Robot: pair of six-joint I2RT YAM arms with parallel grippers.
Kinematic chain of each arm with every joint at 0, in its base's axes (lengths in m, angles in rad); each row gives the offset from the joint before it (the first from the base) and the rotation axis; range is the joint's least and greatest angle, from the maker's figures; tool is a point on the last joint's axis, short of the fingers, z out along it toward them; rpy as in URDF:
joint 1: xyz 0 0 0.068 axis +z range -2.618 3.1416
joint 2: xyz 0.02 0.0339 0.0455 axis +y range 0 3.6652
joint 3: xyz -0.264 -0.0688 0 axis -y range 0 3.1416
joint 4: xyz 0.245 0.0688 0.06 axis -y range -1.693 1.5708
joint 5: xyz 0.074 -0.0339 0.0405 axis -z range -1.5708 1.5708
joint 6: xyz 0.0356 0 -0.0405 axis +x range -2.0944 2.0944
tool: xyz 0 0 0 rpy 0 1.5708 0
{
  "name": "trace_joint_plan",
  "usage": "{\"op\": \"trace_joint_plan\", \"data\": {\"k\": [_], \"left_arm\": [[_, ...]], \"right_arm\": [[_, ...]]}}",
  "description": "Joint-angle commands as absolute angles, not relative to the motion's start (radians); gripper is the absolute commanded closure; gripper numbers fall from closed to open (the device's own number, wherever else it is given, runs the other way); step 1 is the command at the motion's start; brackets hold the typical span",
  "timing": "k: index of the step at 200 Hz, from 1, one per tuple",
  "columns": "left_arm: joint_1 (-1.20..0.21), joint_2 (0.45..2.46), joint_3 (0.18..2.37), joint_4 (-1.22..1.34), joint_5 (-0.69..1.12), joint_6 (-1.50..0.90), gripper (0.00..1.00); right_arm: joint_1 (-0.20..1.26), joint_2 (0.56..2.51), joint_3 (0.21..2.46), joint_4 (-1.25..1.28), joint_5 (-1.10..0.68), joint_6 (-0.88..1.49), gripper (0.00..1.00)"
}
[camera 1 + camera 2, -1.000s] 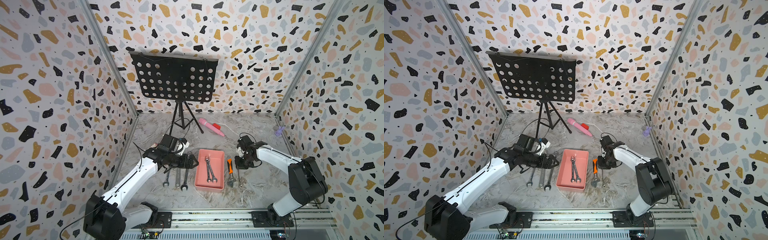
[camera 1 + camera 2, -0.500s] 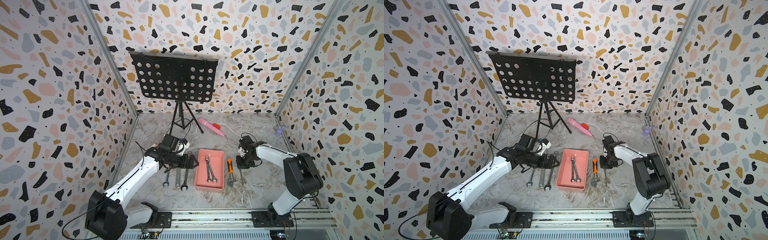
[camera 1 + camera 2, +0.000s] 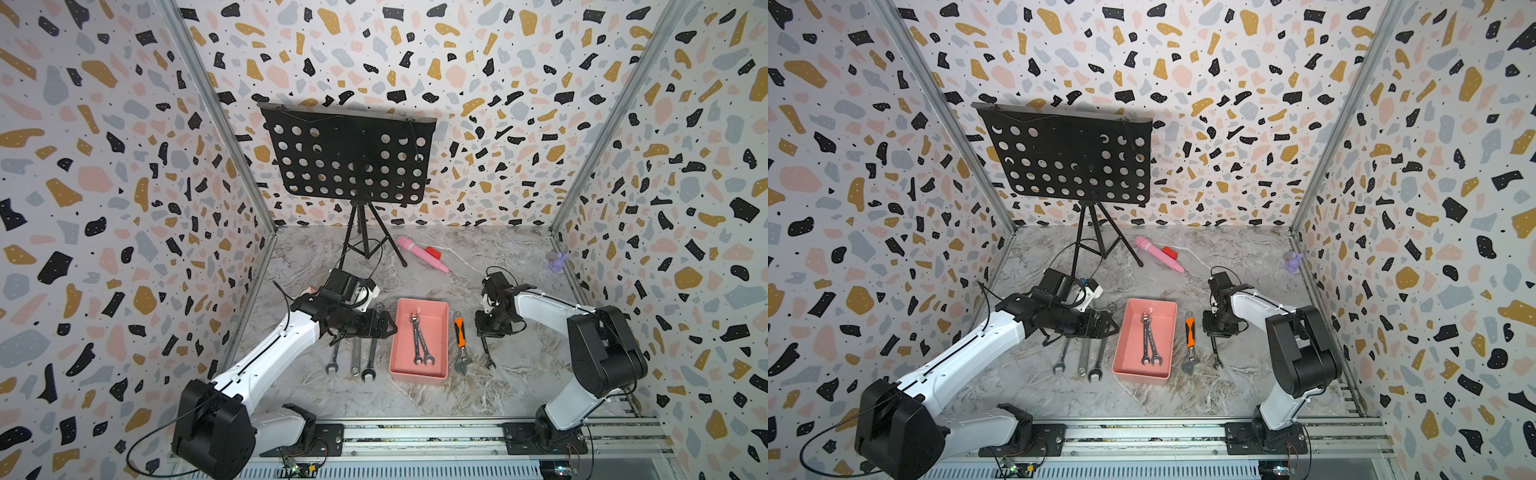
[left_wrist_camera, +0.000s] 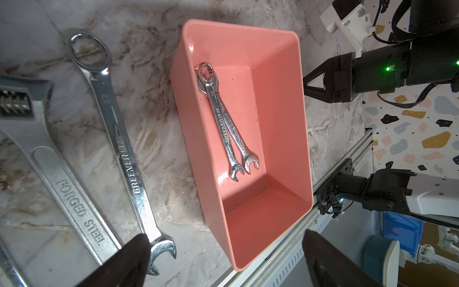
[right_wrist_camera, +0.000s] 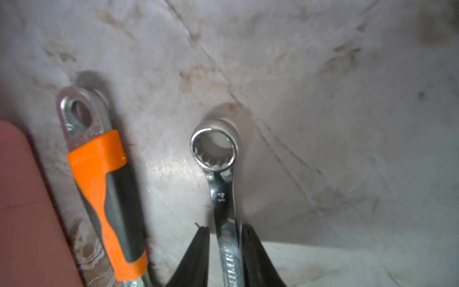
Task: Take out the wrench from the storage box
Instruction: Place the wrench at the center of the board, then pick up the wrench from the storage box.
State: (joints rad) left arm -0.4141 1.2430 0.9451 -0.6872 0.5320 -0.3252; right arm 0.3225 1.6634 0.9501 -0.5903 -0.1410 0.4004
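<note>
Right claw (image 5: 224, 229) has just slackened narrowly off the wrench (image 5: 221, 196), now on the worktop (image 3: 519, 374) at three o'clock of the storage box (image 3: 419, 375); two wrenches (image 4: 224, 129) remain inside; left claw (image 3: 388, 327) gapes wide.

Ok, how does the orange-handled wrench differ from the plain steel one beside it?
The orange-handled wrench has an orange and black grip; the steel wrench is bare metal. The orange-handled one is thicker, the steel one slimmer, with a ring end. The right gripper straddles only the steel one. Both lie flat, side by side.
</note>
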Motion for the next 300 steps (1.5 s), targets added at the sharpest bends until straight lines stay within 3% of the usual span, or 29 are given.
{"op": "trace_joint_plan", "data": {"k": [1, 65, 114, 153, 189, 300], "left_arm": [[-0.410, 1.244, 0.968, -0.693, 0.526, -0.303, 0.01], [-0.408, 1.238, 0.982, -0.722, 0.504, -0.282, 0.01], [-0.382, 1.212, 0.989, -0.763, 0.485, -0.252, 0.00], [-0.359, 1.185, 0.987, -0.791, 0.483, -0.239, 0.00], [-0.348, 1.141, 0.955, -0.808, 0.475, -0.237, 0.00], [-0.345, 1.098, 0.913, -0.802, 0.468, -0.261, 0.00]], "right_arm": [[0.316, 1.649, 0.943, -0.609, -0.110, 0.413, 0.71], [0.325, 1.491, 1.011, -0.734, -0.090, 0.428, 0.67], [0.542, 1.377, 1.175, -0.829, -0.062, 0.549, 0.60], [0.782, 1.453, 1.267, -0.796, 0.022, 0.684, 0.54], [0.906, 1.609, 1.348, -0.782, 0.087, 0.733, 0.53], [0.975, 1.904, 1.395, -0.676, 0.044, 0.826, 0.61]]}}
